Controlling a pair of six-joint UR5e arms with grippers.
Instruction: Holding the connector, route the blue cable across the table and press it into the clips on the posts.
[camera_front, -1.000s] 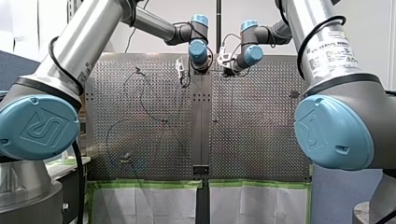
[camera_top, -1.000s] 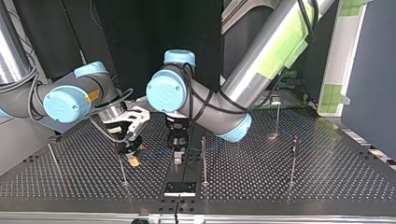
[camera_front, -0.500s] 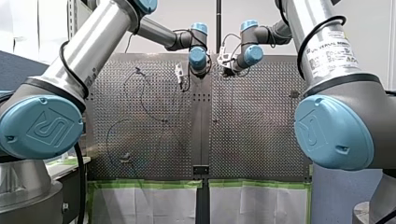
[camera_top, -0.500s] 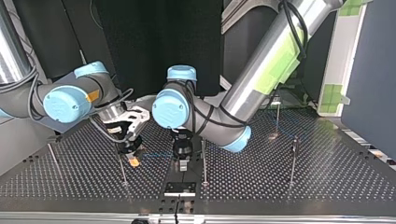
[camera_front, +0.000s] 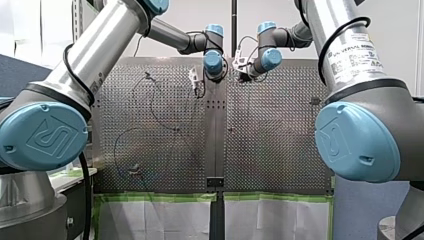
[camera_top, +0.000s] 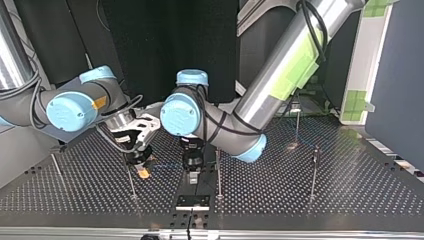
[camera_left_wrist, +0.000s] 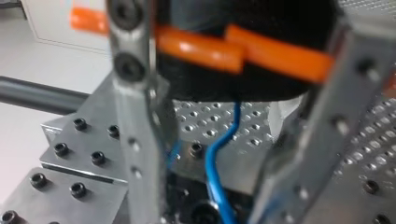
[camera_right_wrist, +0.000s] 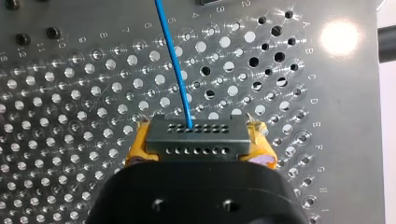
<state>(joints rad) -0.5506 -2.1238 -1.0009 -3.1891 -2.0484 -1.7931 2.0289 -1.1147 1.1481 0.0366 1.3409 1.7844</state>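
I find the connector (camera_right_wrist: 196, 135) seated between the pads (camera_right_wrist: 137, 151) of my right gripper (camera_right_wrist: 198, 149), its face turned away from the wrist. The cable (camera_right_wrist: 173, 60) leaves that face and runs straight ahead of the gripper, above the table (camera_right_wrist: 70, 93). My left gripper (camera_left_wrist: 208, 205) straddles the cable, which lies between its fingers (camera_left_wrist: 133, 140). In the top view I note one post (camera_top: 218, 172) just beside my left gripper and another (camera_top: 132, 182) just beside my right gripper, with both grippers between the two.
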